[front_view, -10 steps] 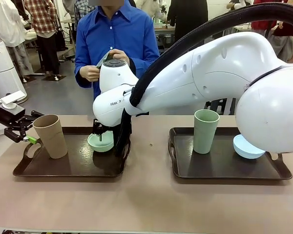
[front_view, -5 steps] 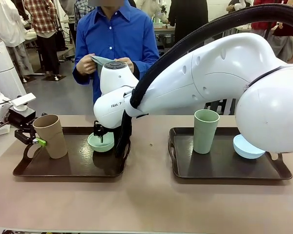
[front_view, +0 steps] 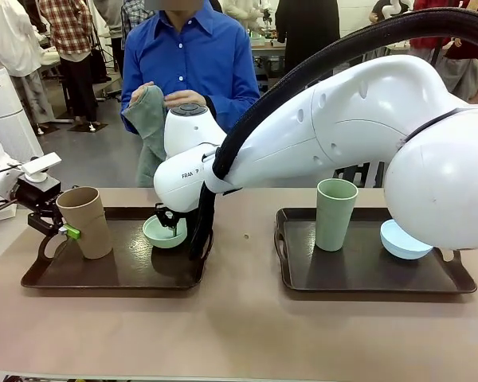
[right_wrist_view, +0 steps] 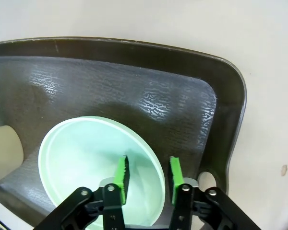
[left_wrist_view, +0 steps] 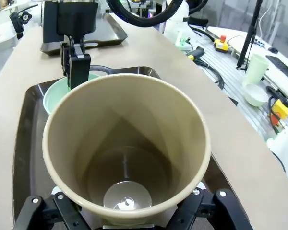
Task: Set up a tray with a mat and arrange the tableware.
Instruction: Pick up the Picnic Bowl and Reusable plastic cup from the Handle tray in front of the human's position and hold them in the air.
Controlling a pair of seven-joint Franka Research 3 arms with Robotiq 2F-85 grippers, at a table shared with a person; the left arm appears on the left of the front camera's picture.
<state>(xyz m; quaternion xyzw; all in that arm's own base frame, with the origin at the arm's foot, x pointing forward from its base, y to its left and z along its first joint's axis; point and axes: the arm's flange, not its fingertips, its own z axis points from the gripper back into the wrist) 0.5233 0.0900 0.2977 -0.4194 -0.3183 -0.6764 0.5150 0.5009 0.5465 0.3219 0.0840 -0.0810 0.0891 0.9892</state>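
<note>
Right now the mint bowl (right_wrist_view: 86,163) is sitting in the left tray (front_view: 111,278), its rim running between your right gripper's (right_wrist_view: 148,173) parted pads. If you're closing off-centre, you're risking tipping it or knocking the tan cup (front_view: 85,222) just beside it. Your left gripper (front_view: 70,231) is clamping that cup low, while the right arm is reaching across, wrist pointing down.

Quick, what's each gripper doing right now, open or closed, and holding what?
Left gripper: closed on the tan cup.
Right gripper: open, straddling the rim of the mint green bowl.
</note>
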